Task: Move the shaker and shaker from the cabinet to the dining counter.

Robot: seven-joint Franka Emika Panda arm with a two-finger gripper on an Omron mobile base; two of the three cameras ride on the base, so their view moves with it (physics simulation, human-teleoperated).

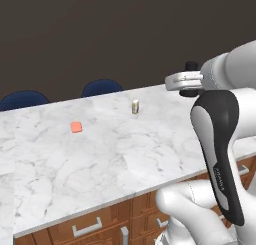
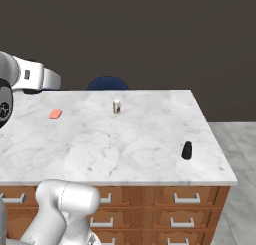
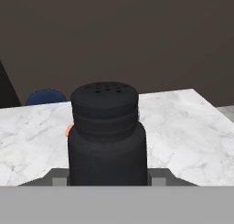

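Note:
A black shaker [image 3: 107,136] with a perforated top stands upright between the fingers of my gripper [image 3: 107,178], which is shut on it. From the left base view, the gripper [image 1: 189,82] holds this shaker [image 1: 191,66] above the far right part of the dining counter [image 1: 100,154]. A second black shaker [image 2: 187,150] stands upright on the dining counter [image 2: 125,144] near its front right corner, well away from the gripper [image 2: 31,84] at the left. The cabinet is below the counter.
A small cream jar [image 1: 135,107] [image 2: 116,106] stands near the counter's far edge. An orange-red flat piece [image 1: 76,127] [image 2: 55,113] lies to its left. Dark blue chairs [image 1: 101,87] [image 2: 107,83] sit behind the counter. Wooden drawers [image 2: 187,199] with silver handles run below.

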